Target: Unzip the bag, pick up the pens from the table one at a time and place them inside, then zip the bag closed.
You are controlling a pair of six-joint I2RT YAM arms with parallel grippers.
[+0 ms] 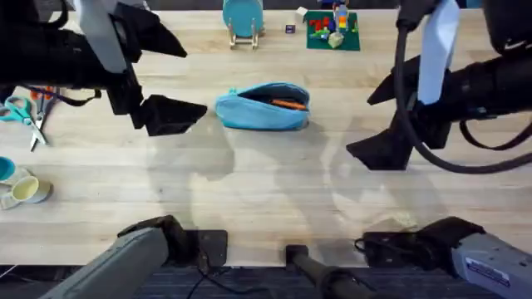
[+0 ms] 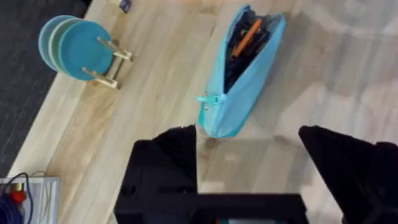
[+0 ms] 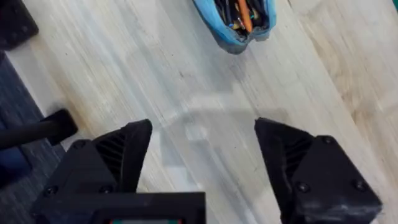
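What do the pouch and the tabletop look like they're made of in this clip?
The bag looks like soft woven fabric, matte light blue: it sags and creases, and gapes open along its zipper, an orange pen showing inside. The table appears to be pale wood in plank strips, with visible grain and seams and a slight satin sheen; solid or veneer can't be told.

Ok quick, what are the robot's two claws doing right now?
Left gripper: open, holding nothing, close to the pouch's zipper end.
Right gripper: open, holding nothing, above bare table.
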